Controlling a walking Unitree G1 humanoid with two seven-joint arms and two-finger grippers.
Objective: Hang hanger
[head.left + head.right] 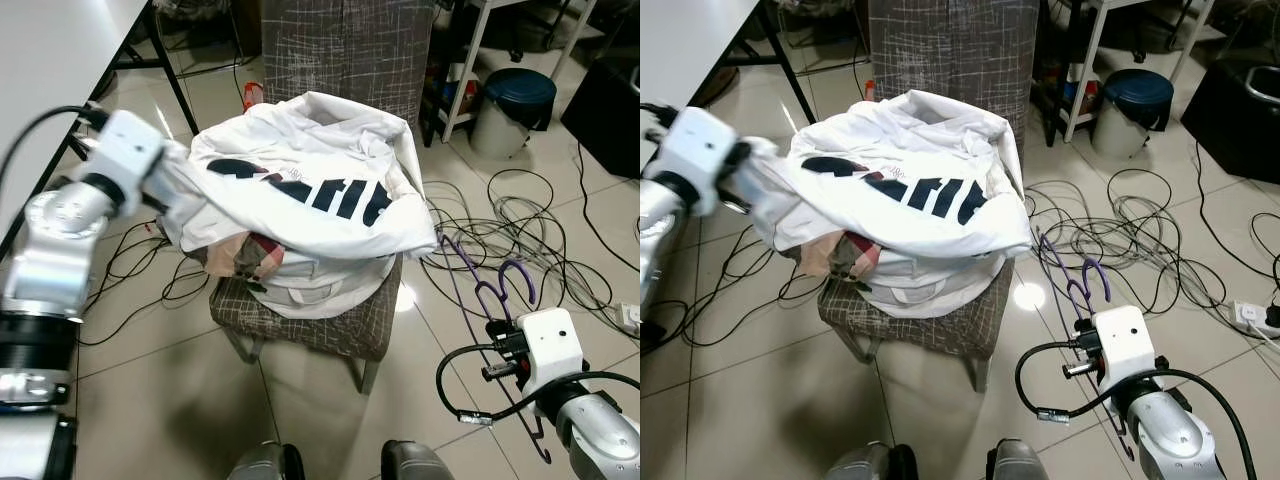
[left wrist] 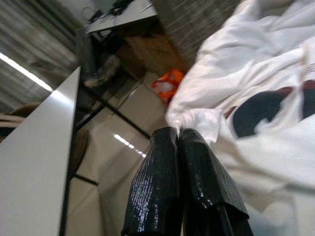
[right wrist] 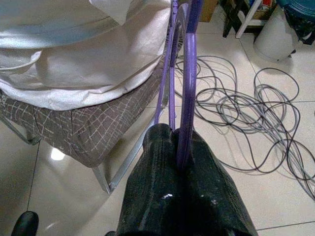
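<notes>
A white T-shirt [image 1: 310, 190] with black lettering lies heaped over other clothes on a small checked stool [image 1: 320, 325]. My left gripper [image 2: 178, 133] is shut on the shirt's edge at the pile's left side, where the cloth [image 2: 194, 118] bunches at the fingertips. My right gripper [image 3: 174, 135] is shut on a purple hanger [image 3: 189, 64], low at the right of the stool. The hanger's hook [image 1: 512, 280] rises above the white wrist [image 1: 545, 345] over the floor cables.
A tangle of black cables [image 1: 520, 230] covers the tiles right of the stool. A grey checked chair back [image 1: 345, 45] stands behind the stool, a dark-lidded bin [image 1: 512, 105] at the far right, a white table [image 1: 50, 60] at the left.
</notes>
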